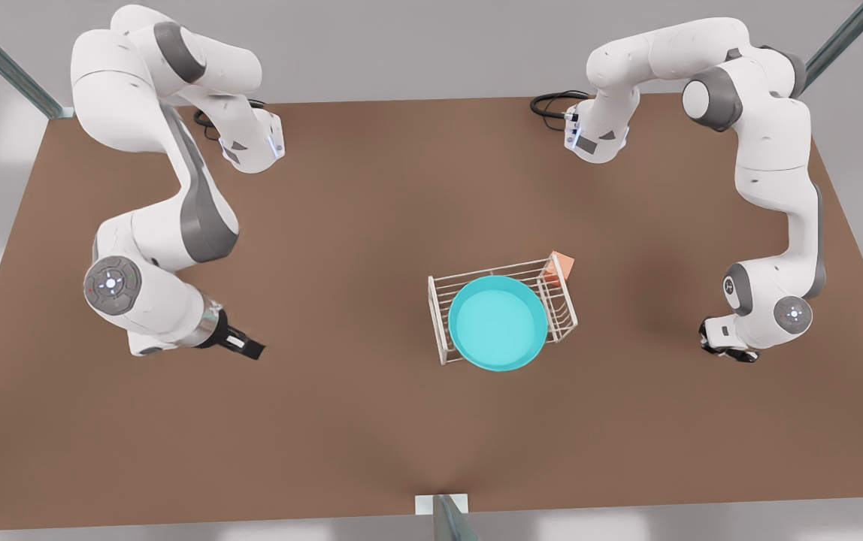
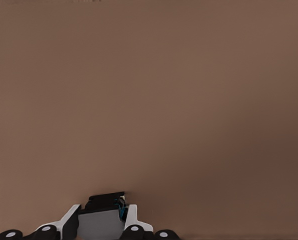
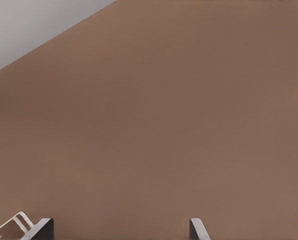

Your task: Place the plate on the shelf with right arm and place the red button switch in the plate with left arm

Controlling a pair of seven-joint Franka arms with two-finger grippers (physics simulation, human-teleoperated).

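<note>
The teal plate (image 1: pixel 498 321) rests on the white wire shelf (image 1: pixel 439 300) near the table's middle, its rim overhanging the front bars. My left gripper (image 1: pixel 242 346) hovers low at the front view's left, well away from the shelf. In the left wrist view this left gripper (image 2: pixel 104 206) is shut on a small black-bodied object, apparently the red button switch (image 2: pixel 106 201), whose red cap is hidden. My right gripper (image 1: pixel 728 347) waits at the front view's right. The right wrist view shows the right gripper (image 3: pixel 119 231) open over bare table, with a corner of the shelf (image 3: pixel 16 223) beside one finger.
A salmon-orange block (image 1: pixel 560 266) sits against the shelf's far corner on the front view's right. Both arm bases stand at the table's far edge with black cables (image 1: pixel 552 104). The brown table (image 1: pixel 371 421) spreads wide around the shelf.
</note>
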